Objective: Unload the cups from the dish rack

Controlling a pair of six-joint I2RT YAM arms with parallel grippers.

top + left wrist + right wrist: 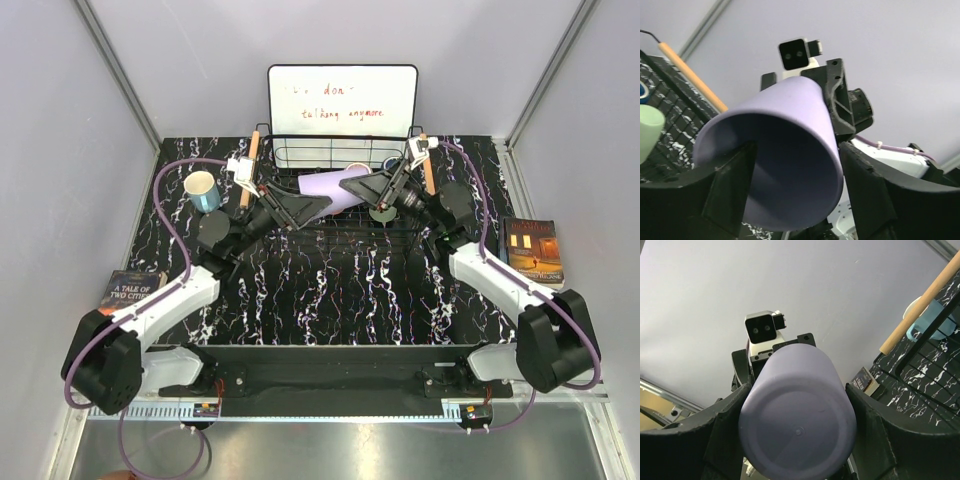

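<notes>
Overhead, above the dish rack's [330, 158] front edge, the lavender cup [338, 190] is held level between left hand [318, 205] and right hand [362, 186], a handover being judged; the light blue cup [201, 190] is already on the table [330, 280]. At the left wrist, the cup's open rim is between that hand's fingers. At the right wrist, the cup's base is clamped, one hand's release and a set-down being needed next, other cups mostly hidden behind the arms.
</notes>
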